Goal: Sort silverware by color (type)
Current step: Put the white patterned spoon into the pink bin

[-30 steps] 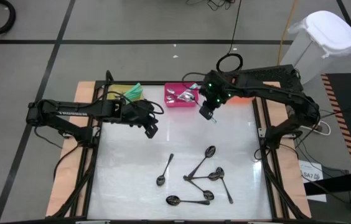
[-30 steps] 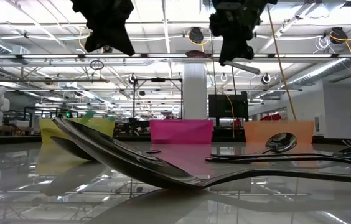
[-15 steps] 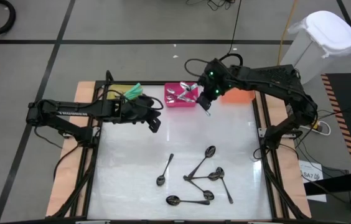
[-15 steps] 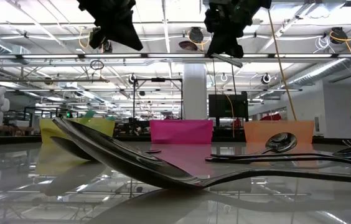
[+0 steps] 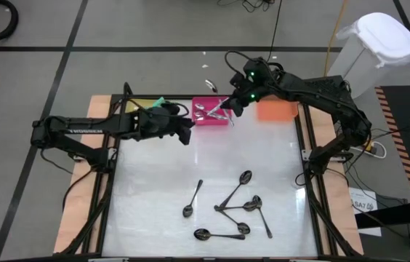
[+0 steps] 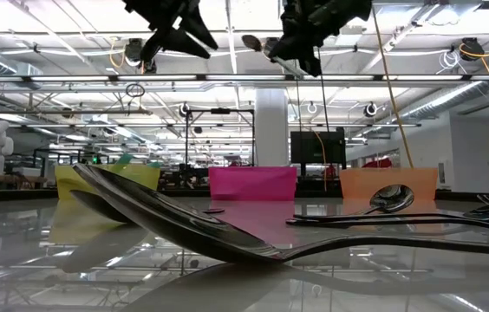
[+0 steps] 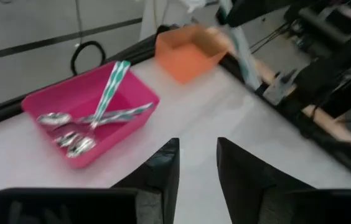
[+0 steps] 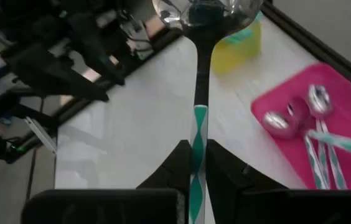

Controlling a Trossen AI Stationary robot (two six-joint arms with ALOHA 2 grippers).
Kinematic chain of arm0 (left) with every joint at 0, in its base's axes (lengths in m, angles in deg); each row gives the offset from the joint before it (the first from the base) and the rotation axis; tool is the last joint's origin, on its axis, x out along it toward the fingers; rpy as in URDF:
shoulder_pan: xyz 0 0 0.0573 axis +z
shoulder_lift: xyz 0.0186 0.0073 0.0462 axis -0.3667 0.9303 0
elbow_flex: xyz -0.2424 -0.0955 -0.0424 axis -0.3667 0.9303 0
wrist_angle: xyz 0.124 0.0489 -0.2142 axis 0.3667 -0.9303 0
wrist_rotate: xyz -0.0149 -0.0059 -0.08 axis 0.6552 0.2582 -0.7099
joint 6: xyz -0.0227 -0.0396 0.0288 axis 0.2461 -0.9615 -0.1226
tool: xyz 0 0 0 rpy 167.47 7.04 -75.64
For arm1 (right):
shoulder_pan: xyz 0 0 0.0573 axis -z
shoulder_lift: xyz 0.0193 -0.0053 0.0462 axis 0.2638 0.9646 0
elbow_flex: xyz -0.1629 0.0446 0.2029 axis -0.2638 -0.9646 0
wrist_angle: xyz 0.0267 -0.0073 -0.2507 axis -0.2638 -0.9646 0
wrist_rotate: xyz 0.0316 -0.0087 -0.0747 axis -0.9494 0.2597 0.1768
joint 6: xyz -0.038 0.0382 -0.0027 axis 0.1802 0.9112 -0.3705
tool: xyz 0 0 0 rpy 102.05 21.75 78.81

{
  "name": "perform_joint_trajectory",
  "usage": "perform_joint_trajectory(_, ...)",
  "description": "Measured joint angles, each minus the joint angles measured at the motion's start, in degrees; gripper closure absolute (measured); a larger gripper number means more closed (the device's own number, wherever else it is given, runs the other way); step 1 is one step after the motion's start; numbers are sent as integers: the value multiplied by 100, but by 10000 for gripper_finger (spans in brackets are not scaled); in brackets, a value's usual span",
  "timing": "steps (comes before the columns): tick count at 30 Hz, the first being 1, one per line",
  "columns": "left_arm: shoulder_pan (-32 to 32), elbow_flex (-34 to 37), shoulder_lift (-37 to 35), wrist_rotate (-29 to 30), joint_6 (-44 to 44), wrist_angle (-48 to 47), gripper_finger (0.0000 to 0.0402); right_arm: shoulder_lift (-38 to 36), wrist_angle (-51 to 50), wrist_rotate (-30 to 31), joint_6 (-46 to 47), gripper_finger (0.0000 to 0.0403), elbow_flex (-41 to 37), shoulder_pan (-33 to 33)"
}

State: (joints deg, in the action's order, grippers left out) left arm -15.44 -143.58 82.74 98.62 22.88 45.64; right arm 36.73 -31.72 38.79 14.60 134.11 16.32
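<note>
The right gripper (image 5: 228,106) hung over the pink bin (image 5: 199,119) at the far edge of the surface (image 5: 154,189), its fingers (image 8: 177,163) pinched shut on the teal-handled spoon (image 8: 199,99). In the right wrist view the spoon stuck straight out from between them, bowl away from the gripper, with the bin just below and to one side. That bin already held several spoons with the same teal-striped handles (image 7: 107,93), and the step in hand looked like the handover of one more teal spoon to the left gripper.

The left gripper (image 5: 183,133) hovered past the yellow bin (image 5: 138,106), by the left side of the pink bin. Its fingers (image 7: 163,171) stood a little apart with nothing between them. The orange bin (image 5: 276,110) sat toward the far right corner and looked empty from above.

Six or so dark spoons (image 5: 243,206) lay loose toward the near edge, some crossing one another, one (image 5: 193,199) apart from the cluster on its left.

Next, the right gripper would need to keep holding the spoon up while the left gripper comes in to take it. The right arm, being free, could then go down for the lone dark spoon, which looked easier to pick than the tangled ones.
</note>
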Motion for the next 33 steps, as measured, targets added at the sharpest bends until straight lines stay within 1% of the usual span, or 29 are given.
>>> perform_joint_trajectory(2, 98, 0, 0, -158, 51, 224, 294, 0, 187, -137, 17, 381, 0, -2)
perform_joint_trajectory(5, 246, -1, 91, -553, 209, 677, 293, 17, 453, -276, 15, 381, 0, -8)
perform_joint_trajectory(9, 457, 0, 346, -1419, 283, 1243, 293, 24, 639, -275, 12, 381, -2, -9)
perform_joint_trajectory(11, 496, -2, 474, -1655, 194, 1406, 293, 24, 724, -289, 9, 381, -2, -6)
perform_joint_trajectory(16, 460, 0, 716, -1710, 97, 1808, 292, 26, 760, -569, 11, 381, -2, 42)
perform_joint_trajectory(21, 391, 0, 769, -1664, 545, 2274, 274, 26, 725, -571, 13, 381, -2, 42)
perform_joint_trajectory(24, 391, 0, 767, -1496, 753, 2207, 261, 28, 725, -571, 13, 381, -2, 42)
perform_joint_trajectory(28, 430, 0, 767, -1355, 995, 1942, 259, 28, 725, -571, 13, 381, -2, 42)
perform_joint_trajectory(31, 421, 0, 769, -1337, 780, 1845, 259, 28, 725, -571, 13, 381, -4, 42)
perform_joint_trajectory(33, 393, 0, 769, -1174, 527, 1805, 259, 28, 726, -572, 13, 381, -4, 42)
